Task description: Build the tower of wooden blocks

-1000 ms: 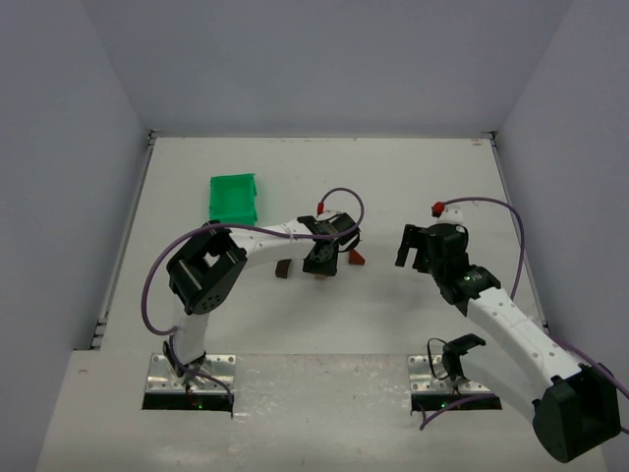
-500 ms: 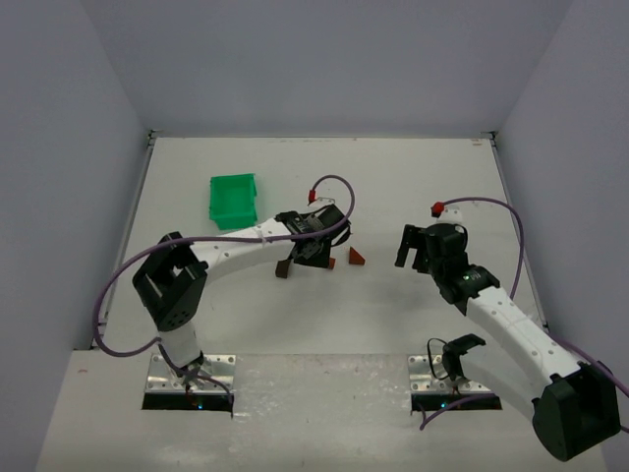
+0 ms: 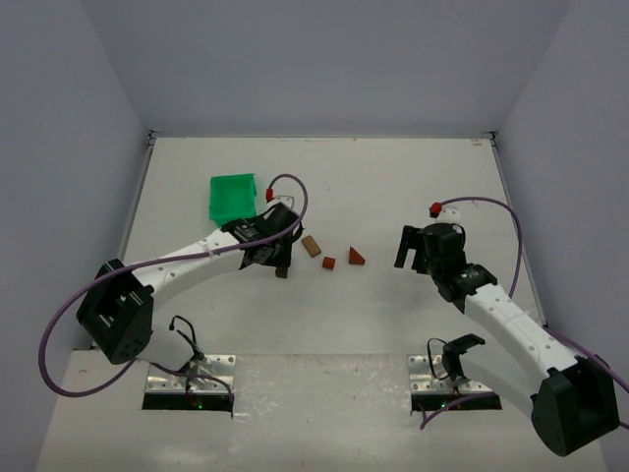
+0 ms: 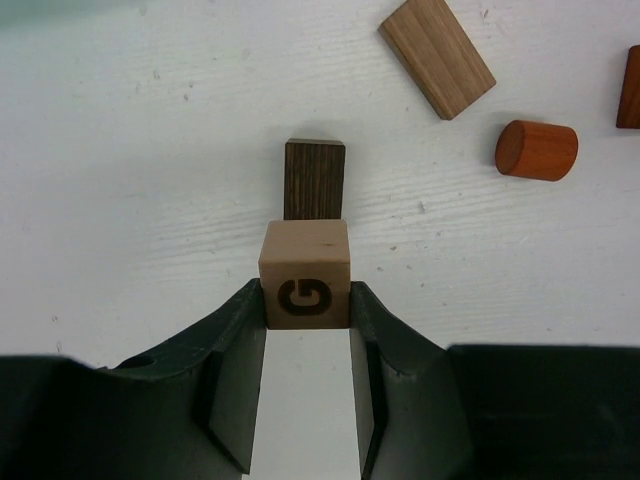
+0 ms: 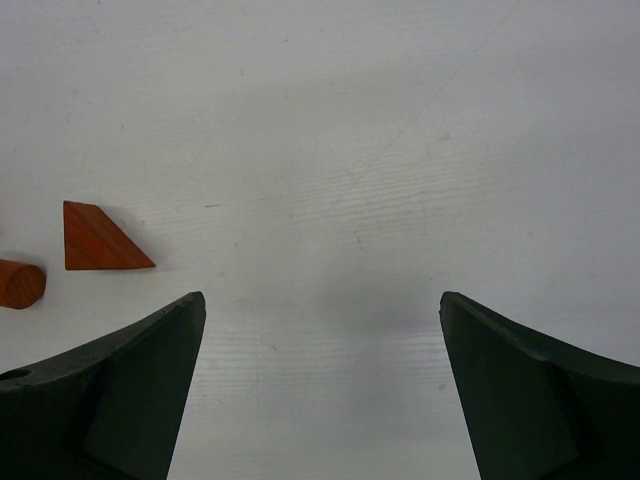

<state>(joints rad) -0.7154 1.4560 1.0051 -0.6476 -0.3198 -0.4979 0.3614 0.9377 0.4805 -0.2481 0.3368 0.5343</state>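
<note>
My left gripper [image 4: 306, 300] is shut on a tan cube [image 4: 306, 275] with a dark "G" mark on it. It holds the cube just on the near side of a dark brown block [image 4: 314, 178] that lies on the table. A tan bar [image 4: 437, 55], a reddish-brown cylinder [image 4: 536, 150] and the edge of a reddish wedge [image 4: 630, 88] lie to the right. In the top view the left gripper [image 3: 274, 256] is next to the dark block [image 3: 283, 271], with the bar [image 3: 312, 245], cylinder [image 3: 329, 263] and wedge [image 3: 356, 257] to its right. My right gripper [image 3: 409, 252] is open and empty [image 5: 320, 310], right of the wedge [image 5: 98, 238].
A green plastic bin [image 3: 233, 197] stands at the back left, just behind the left gripper. The left arm's purple cable loops above its wrist. White walls close off the table at the back and on both sides.
My left arm has swung left with the tan cube, away from the wedge and over to the dark block. The bar and the cylinder now show. The right arm has not moved.
</note>
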